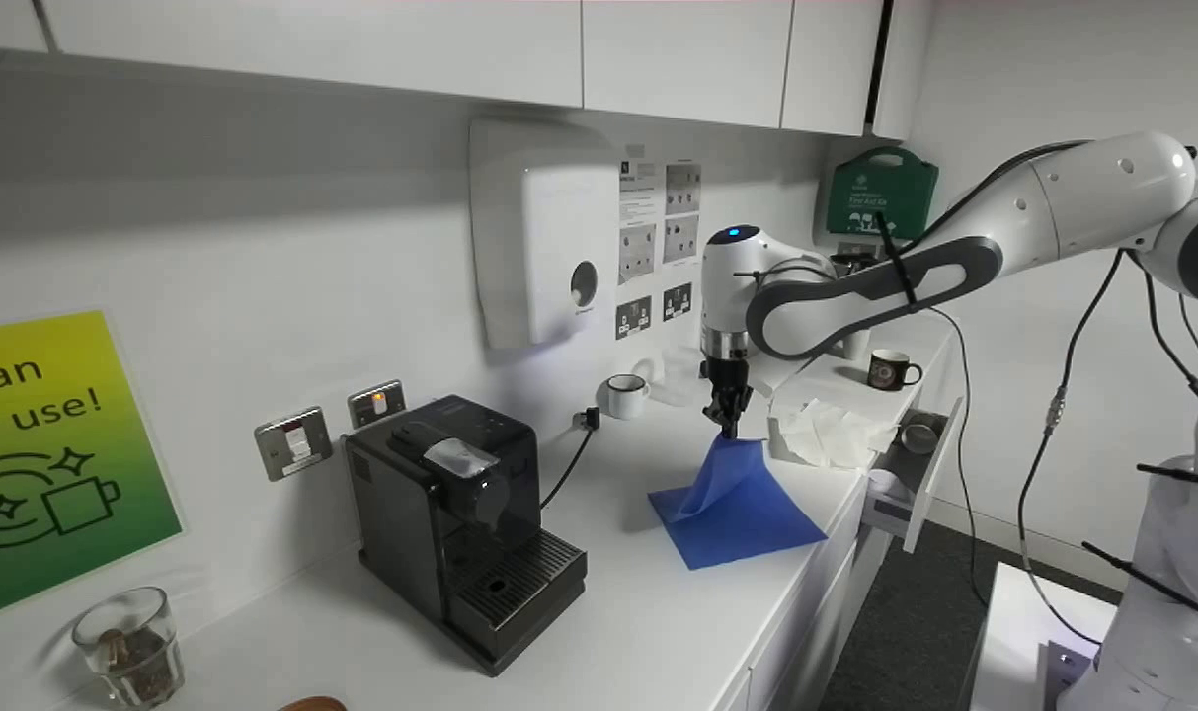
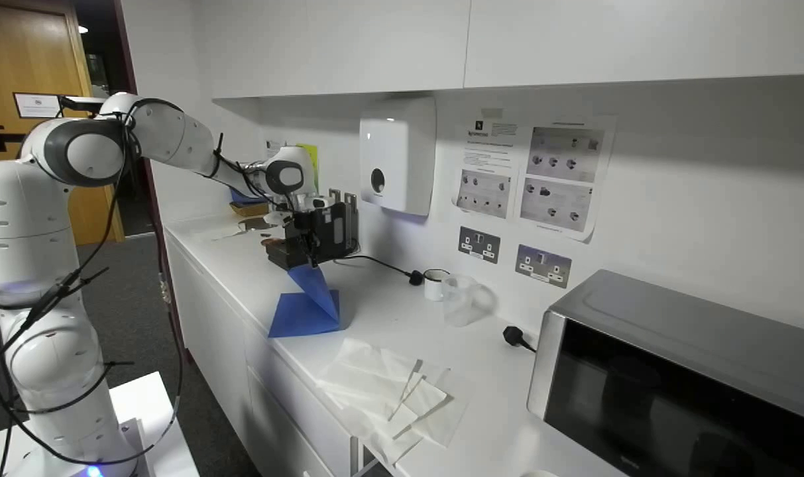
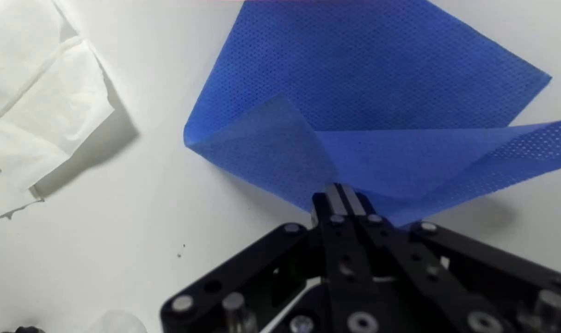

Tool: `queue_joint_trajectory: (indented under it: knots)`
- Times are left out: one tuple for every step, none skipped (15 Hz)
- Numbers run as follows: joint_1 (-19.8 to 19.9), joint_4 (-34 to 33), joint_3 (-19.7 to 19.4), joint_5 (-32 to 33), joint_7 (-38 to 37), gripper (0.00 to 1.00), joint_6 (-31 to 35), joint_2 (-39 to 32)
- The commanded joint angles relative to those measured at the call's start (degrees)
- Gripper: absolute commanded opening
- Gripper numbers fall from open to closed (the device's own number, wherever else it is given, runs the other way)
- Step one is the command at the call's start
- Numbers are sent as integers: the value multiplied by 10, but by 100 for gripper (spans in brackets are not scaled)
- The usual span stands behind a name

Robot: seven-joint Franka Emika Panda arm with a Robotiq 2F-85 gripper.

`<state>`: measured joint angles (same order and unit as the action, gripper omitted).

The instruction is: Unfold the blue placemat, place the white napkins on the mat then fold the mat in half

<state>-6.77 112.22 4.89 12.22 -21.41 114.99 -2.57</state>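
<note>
1. Coffee machine (image 1: pixel 401 504): black, one, on the white countertop (image 1: pixel 648 632), at the wall.
2. Microwave (image 2: pixel 680 324): grey and black, one, same countertop, well apart from the mat.
3. White mug (image 1: pixel 626 401): dark-rimmed, one; clear cup (image 2: pixel 458 303), one, just beside it. Both on the wall side.
4. Dispenser (image 1: pixel 571 217): white, one, wall-mounted above the countertop.
5. Drawer (image 1: pixel 934 476): one, pulled open below the napkins' edge.
6. Blue placemat (image 1: pixel 752 533): one, on the countertop between coffee machine and napkins. Plain, finely dimpled; lower layer flat, upper layer raised to a peak, creased, paler and sheerer in the wrist view.
7. White napkins (image 1: pixel 828 434): several, exact number hidden by overlap; rumpled, spread, near the mat but apart from it.
8. Gripper (image 3: pixel 339 186): one, black; fingers pressed together, pinching the mat's raised layer.
</note>
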Motion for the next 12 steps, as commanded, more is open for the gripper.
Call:
queue_joint_trajectory:
  knots:
    - [4, -6, -1, -49, -58, 0, 11, 1]
    - [4, -6, -1, -65, -76, 0, 10, 2]
    - [5, -7, -2, -79, -93, 0, 10, 3]
    - [5, -7, -2, -91, -109, 0, 11, 3]
    - [4, -7, -2, -103, -121, 0, 11, 4]
    - [4, -8, -2, -115, -130, 0, 10, 5]
    - [4, -7, -2, -125, -137, 0, 12, 6]
    - [4, -7, -2, -136, -142, 0, 12, 8]
    - [5, -8, -2, -147, -147, 0, 12, 9]
    - [5, -9, -2, -163, -150, 0, 11, 9]
    - [6, -10, -3, -182, -152, 0, 11, 9]
    - [7, -10, -3, -202, -157, 0, 14, 9]
